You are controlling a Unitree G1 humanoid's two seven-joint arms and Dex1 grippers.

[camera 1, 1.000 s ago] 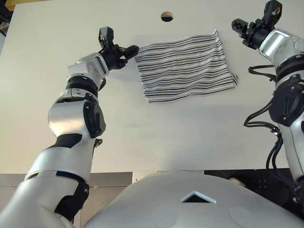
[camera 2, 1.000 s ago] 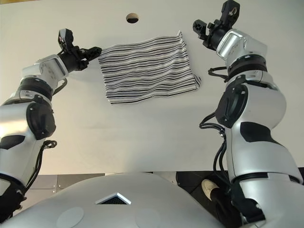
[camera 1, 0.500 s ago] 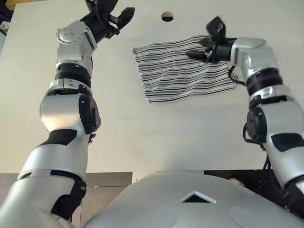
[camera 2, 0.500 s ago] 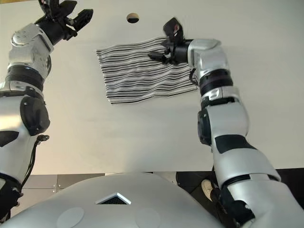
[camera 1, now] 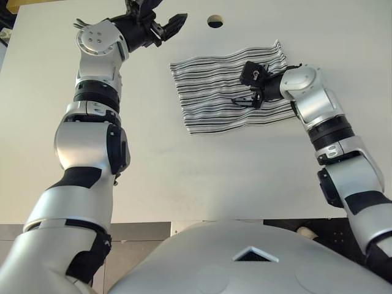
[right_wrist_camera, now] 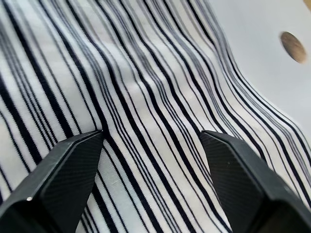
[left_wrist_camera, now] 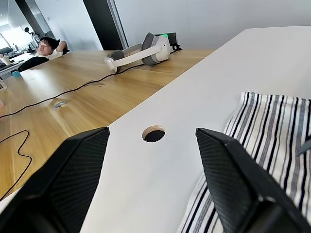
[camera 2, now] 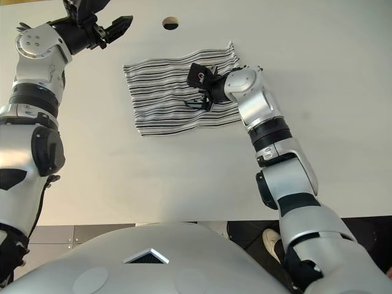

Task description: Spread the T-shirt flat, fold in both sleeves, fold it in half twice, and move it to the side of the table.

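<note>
Under the right hand (right_wrist_camera: 151,135): striped T-shirt (camera 1: 211,92), black lines on white, folded into a rough rectangle and lying on the white table (camera 1: 184,177). Cloth is rumpled in shallow waves; the corner farthest out past the hand, toward the table's far right, sticks up a little.

Right hand sits above the middle of the shirt, a bit toward the shirt's right half. Fingers point down at the fabric and stand apart, with only striped cloth showing between them. Tips are very close to the cloth; contact cannot be told.

Left hand (camera 1: 160,13) is raised off the table, out beyond the shirt's far left corner and apart from the cloth. Its fingers are spread wide and hold nothing.

Round cable hole (camera 1: 215,21) in the table lies just to the right of the left hand, a short way past the shirt's far edge. Seen from the left wrist, the hole falls between the two fingers.

Past the left hand, off the white table's edge: a wooden table (left_wrist_camera: 58,92) carrying a grey-white headset (left_wrist_camera: 141,51) and a dark cable (left_wrist_camera: 48,99).
</note>
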